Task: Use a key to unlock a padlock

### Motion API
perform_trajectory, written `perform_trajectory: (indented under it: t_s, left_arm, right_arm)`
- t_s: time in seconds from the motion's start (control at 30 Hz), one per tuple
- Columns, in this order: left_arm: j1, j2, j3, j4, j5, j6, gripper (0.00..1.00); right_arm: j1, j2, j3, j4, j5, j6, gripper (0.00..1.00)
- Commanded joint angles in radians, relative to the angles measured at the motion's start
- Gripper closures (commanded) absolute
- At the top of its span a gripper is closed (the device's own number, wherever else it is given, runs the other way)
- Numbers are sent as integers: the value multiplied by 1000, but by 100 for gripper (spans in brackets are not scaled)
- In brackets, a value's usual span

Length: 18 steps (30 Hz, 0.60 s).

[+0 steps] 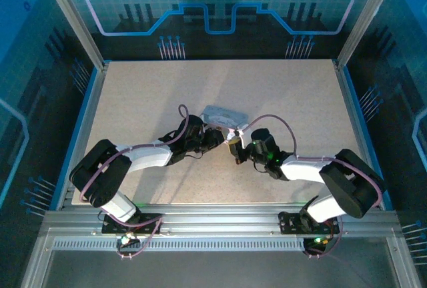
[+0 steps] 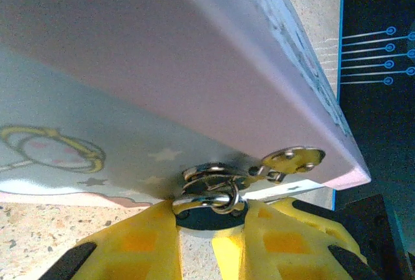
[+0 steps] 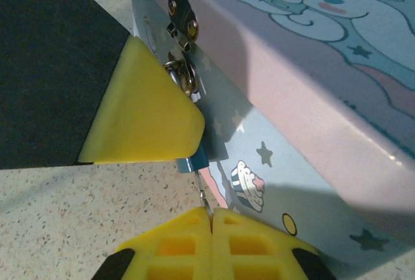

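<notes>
My right fingers (image 3: pixel 194 238), pressed together, pinch the thin key (image 3: pixel 202 194). It runs up to the underside of the bluish padlock (image 3: pixel 198 157); whether it is seated in the keyhole I cannot tell. My left fingers (image 2: pixel 155 236) are clamped on either side of the padlock's dark body. Its shackle is threaded through the metal hasp (image 2: pixel 292 159) on the near wall of the tin (image 1: pixel 223 113). The tin rests near the centre of the speckled surface (image 1: pixel 133 101).
</notes>
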Motion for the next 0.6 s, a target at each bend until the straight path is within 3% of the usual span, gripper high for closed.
perform_trajectory:
  t_s: [0.0, 0.57]
  left_arm:
    - [-25, -36, 22, 11, 81, 1, 77]
    - [-35, -29, 21, 21, 84, -11, 77]
  right_arm:
    - [16, 17, 75, 157, -28, -12, 100]
    - [5, 55, 139, 270, -70, 41, 100]
